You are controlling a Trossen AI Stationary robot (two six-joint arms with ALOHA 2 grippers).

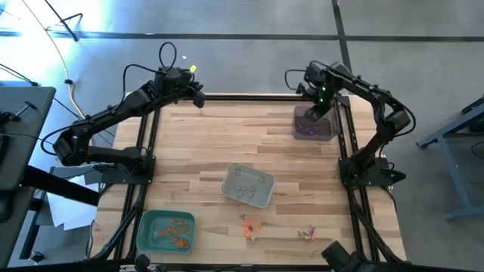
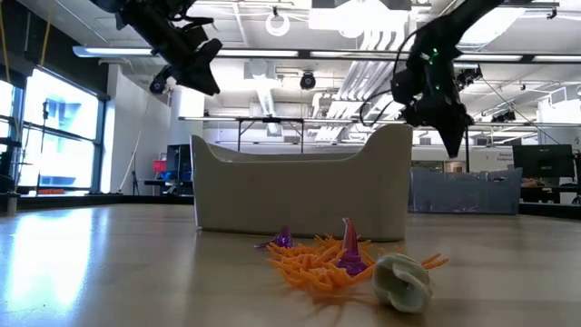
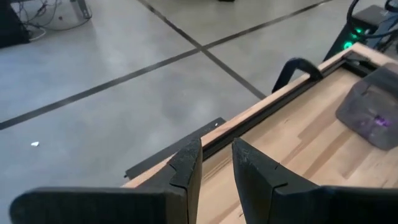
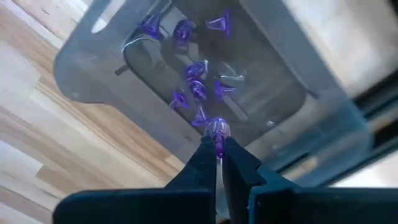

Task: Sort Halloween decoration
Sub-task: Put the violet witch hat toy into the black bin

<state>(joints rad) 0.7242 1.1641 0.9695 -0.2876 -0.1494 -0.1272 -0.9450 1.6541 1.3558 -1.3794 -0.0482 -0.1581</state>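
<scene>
Right gripper [image 4: 217, 144]: fingers pinch purple trinket [image 4: 217, 130] over dark tray [image 4: 87, 68], tabletop's 1 o'clock | left gripper [image 3: 216, 160]: narrow gap, empty | risk: trinket sticks or bounces out.

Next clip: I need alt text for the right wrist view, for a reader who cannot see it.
The right gripper holds a small purple trinket between its shut fingers, directly above a dark tray that already contains several purple trinkets. The tray sits on the wooden table near its edge.

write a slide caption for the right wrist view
Right tool, shut on a purple trinket, held above the dark tray of purple trinkets.
</scene>
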